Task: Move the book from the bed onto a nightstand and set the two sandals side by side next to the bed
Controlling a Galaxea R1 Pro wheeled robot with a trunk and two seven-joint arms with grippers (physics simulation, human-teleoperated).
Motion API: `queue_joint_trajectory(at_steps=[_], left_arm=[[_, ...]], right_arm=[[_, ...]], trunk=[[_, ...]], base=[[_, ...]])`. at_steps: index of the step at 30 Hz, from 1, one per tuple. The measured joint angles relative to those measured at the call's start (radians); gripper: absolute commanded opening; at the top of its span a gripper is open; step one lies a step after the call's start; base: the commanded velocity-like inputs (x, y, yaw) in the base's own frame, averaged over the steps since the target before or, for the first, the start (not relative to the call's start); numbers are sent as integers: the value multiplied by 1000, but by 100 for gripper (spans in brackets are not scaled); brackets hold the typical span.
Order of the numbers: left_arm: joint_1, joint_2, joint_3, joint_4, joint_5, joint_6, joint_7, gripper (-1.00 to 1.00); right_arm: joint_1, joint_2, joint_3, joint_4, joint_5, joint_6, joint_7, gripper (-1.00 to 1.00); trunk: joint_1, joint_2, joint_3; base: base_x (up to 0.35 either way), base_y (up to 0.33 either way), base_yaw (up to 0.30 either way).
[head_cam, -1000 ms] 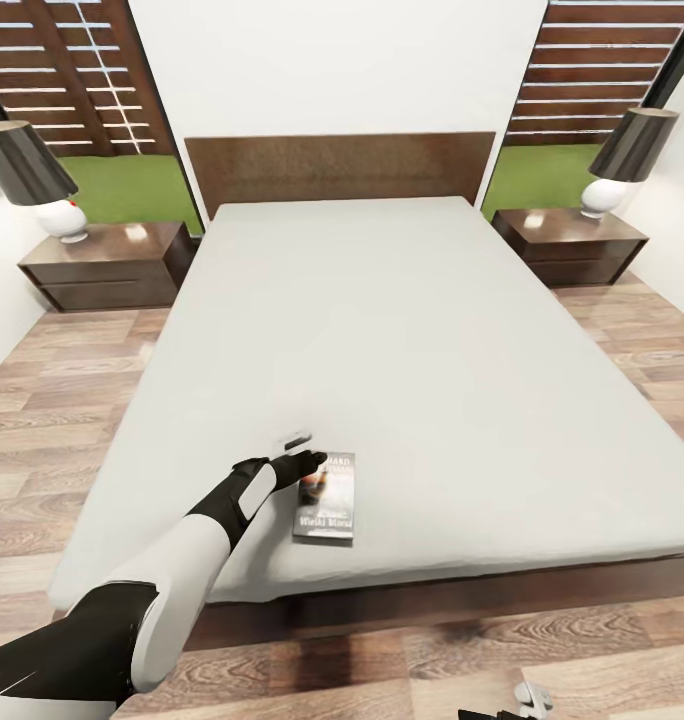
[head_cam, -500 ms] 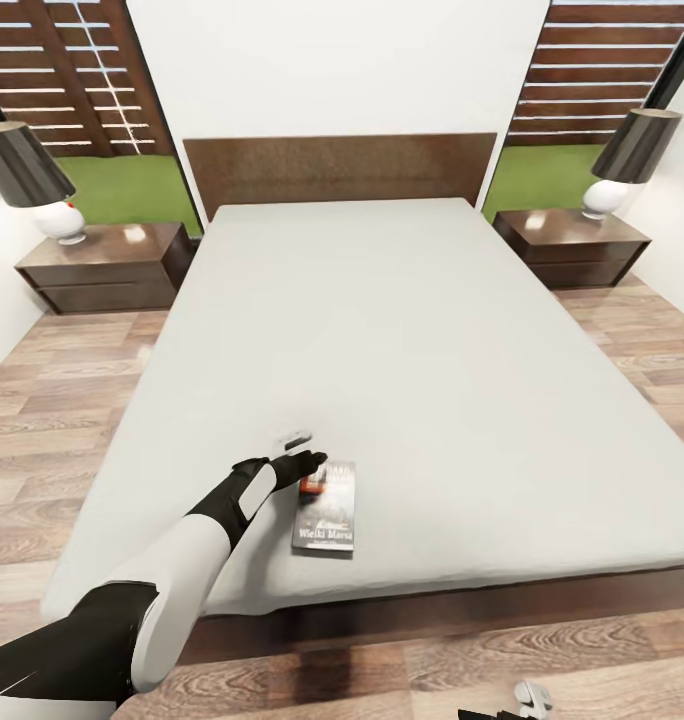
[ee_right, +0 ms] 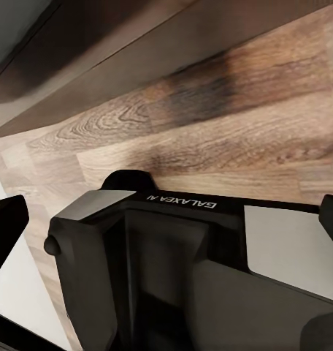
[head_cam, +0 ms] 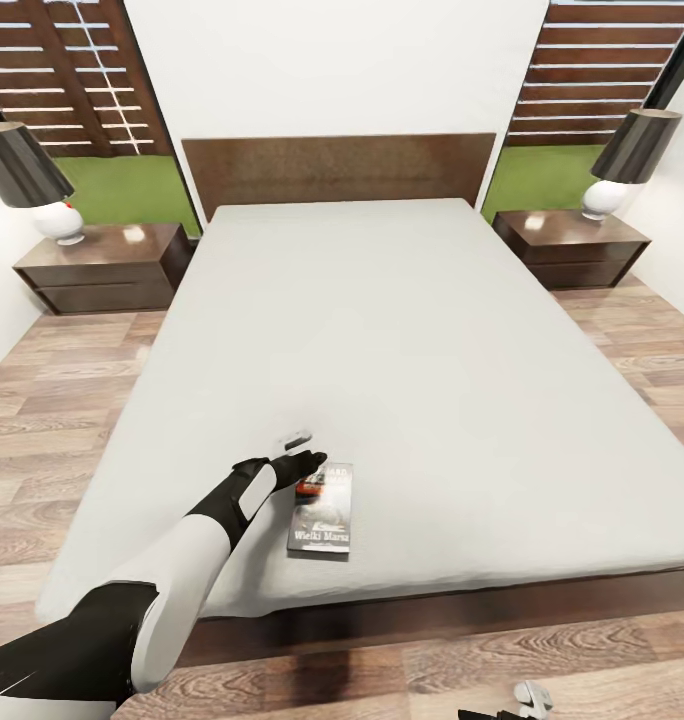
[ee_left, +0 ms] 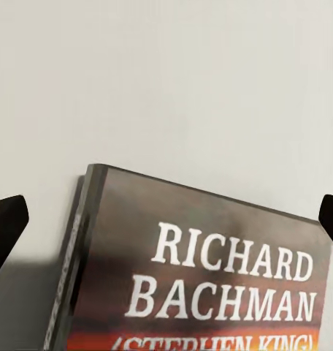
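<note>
The book (head_cam: pixel 322 508) lay near the bed's (head_cam: pixel 432 330) foot edge, at seven o'clock of the mattress; over the last second it had stayed about as far from that edge; the left gripper (head_cam: pixel 304 452), jaws spread wide, hovered at its top edge, so no grasp was made yet; the right gripper's state I could not tell.

The head view looks forward and down from beyond the foot of the bed (head_cam: pixel 412 330), taking in the whole mattress, the headboard (head_cam: pixel 337 168), both nightstands (head_cam: pixel 102 265) and the windows. The left wrist view sits very close over the mattress, facing down onto the book (ee_left: pixel 203 270); the head view shares that book (head_cam: pixel 322 509) and the surrounding sheet. The right wrist view hangs low, facing the wood floor (ee_right: pixel 232 117) and the bed frame's dark side, near the robot's own body.
</note>
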Motion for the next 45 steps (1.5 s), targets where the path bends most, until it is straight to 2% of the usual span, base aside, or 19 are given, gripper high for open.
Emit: queue_joint_trajectory(at_steps=[45], left_arm=[[0,0,1,0,0,0,0,100]], right_arm=[[0,0,1,0,0,0,1,100]], trunk=[[0,0,0]], base=[[-10,-10,-27]])
